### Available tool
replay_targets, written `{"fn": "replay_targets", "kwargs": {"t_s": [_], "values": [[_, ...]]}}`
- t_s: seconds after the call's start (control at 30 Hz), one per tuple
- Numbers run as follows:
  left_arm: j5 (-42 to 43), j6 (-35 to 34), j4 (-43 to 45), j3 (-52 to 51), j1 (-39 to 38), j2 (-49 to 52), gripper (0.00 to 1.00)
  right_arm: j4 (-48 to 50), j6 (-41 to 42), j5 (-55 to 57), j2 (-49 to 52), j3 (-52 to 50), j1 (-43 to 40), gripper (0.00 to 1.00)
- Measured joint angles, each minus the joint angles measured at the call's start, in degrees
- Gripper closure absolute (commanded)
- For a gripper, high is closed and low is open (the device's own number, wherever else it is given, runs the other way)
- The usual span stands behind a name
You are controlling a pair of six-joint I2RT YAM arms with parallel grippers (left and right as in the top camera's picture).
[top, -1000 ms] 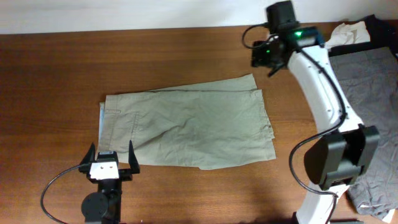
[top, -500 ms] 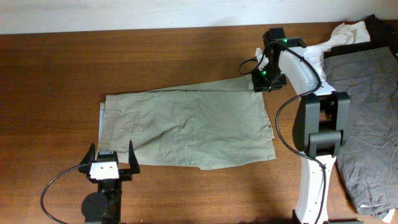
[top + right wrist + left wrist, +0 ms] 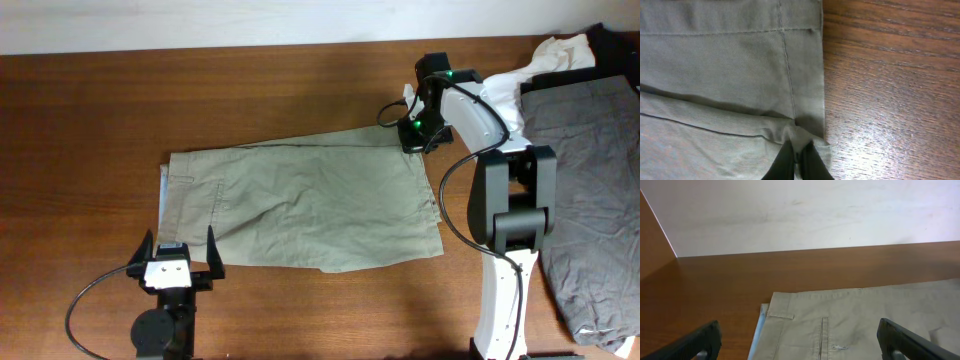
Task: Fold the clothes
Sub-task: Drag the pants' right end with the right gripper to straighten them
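Note:
Khaki-olive shorts (image 3: 300, 205) lie flat across the middle of the table, waistband at the left with a strip of pale-blue lining (image 3: 163, 190). At the far right corner of their hem (image 3: 805, 137), my right gripper (image 3: 412, 138) is shut, pinching a small fold of the cloth (image 3: 799, 159). My left gripper (image 3: 178, 258) stands open at the near left, just in front of the waistband; its wrist view shows the back pocket and belt loop (image 3: 824, 335) between the wide fingers (image 3: 900, 340). More clothes, grey (image 3: 585, 170), white (image 3: 560, 52) and black, are heaped at the right edge.
The brown wooden table (image 3: 250, 90) ends at a pale wall along the back. The right arm's base and links (image 3: 510, 230) stand between the shorts and the heap.
The right arm came down from above the table to the shorts' far right corner and its gripper closed on the hem. Nothing about the left arm has changed.

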Motion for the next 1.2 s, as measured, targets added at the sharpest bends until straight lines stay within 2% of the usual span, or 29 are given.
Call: {"fn": "replay_targets", "kwargs": {"t_s": [0.47,0.87,0.93,0.97,1.0,1.03,1.2], "values": [[0.0,0.0,0.0,0.0,0.0,0.0,0.01,-4.1,5.5,-0.6,-1.0,12.7,0.2,0.96],[0.0,0.0,0.0,0.0,0.0,0.0,0.01,12.4,5.7,-0.6,-0.9,13.7,5.6,0.96],[0.0,0.0,0.0,0.0,0.0,0.0,0.01,14.9,5.7,-0.6,0.3,13.7,5.7,0.87],[0.0,0.0,0.0,0.0,0.0,0.0,0.01,15.8,5.7,-0.3,1.1,13.7,5.7,0.58],[0.0,0.0,0.0,0.0,0.0,0.0,0.01,17.1,5.8,0.3,2.1,13.8,5.7,0.17],[0.0,0.0,0.0,0.0,0.0,0.0,0.01,17.9,6.0,1.0,3.1,13.8,5.7,0.01],[0.0,0.0,0.0,0.0,0.0,0.0,0.01,16.1,6.1,5.1,6.2,13.8,5.7,0.02]]}}
